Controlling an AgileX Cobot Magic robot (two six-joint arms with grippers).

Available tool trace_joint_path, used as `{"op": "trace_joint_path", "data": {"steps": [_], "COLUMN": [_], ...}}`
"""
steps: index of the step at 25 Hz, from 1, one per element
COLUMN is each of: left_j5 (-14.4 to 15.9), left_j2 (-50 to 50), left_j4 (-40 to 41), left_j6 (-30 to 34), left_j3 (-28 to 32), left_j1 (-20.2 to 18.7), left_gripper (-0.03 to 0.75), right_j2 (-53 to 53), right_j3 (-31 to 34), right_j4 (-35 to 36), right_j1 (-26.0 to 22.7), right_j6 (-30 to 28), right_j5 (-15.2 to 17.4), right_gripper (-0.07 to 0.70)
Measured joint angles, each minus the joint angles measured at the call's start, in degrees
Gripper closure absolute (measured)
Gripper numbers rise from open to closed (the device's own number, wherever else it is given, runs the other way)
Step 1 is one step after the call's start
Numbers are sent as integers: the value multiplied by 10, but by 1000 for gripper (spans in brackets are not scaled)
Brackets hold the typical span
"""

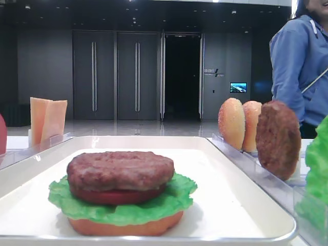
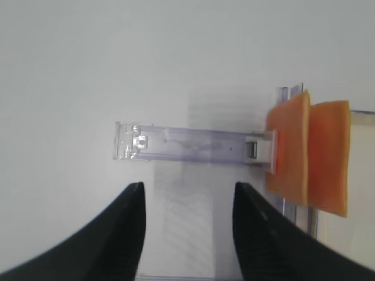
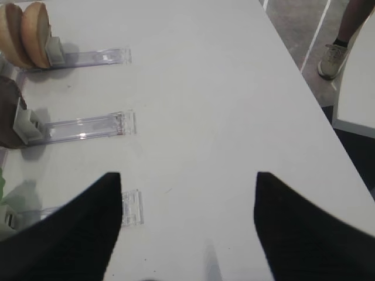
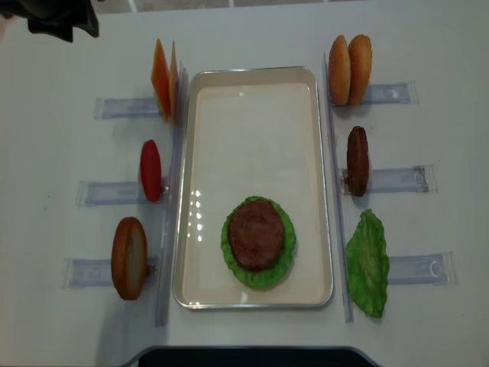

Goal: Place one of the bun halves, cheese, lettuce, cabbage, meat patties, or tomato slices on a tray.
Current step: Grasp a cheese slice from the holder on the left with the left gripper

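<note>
A white tray [image 4: 252,99] is seen in the middle of the table [image 3: 222,88], and a stack is set on its near half — a bun half at the bottom, lettuce [image 4: 284,252] over it, a tomato slice [image 1: 115,196] above that, and a meat patty [image 4: 256,233] on top. Two cheese slices [image 2: 307,152] are stood upright at the end of a clear rack [image 2: 187,149] just left of the tray's far corner. The left gripper [image 2: 187,202] is held above this rack with its jaws spread wide and nothing between them. The right gripper [image 3: 187,187] is likewise seen wide apart and empty over bare table, beside the racks holding two bun halves [image 3: 26,32] and another patty [image 4: 357,160].
</note>
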Motion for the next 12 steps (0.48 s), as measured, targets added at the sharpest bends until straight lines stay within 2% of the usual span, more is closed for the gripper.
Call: {"op": "trace_joint_path", "data": {"steps": [6,12], "left_j5": [13,15], "left_j2": [53,80], "left_j4": [-5,3], "left_j6": [-12,-35], "left_j3": [-49,-57], "left_j1": [-4,-30], "left_gripper": [344,344], "right_j2": [0,0], "right_j3": [0,0], "right_j4": [0,0], "right_j1": [0,0], "right_j6": [0,0], "right_j5": [0,0], "right_gripper": [147,147]}}
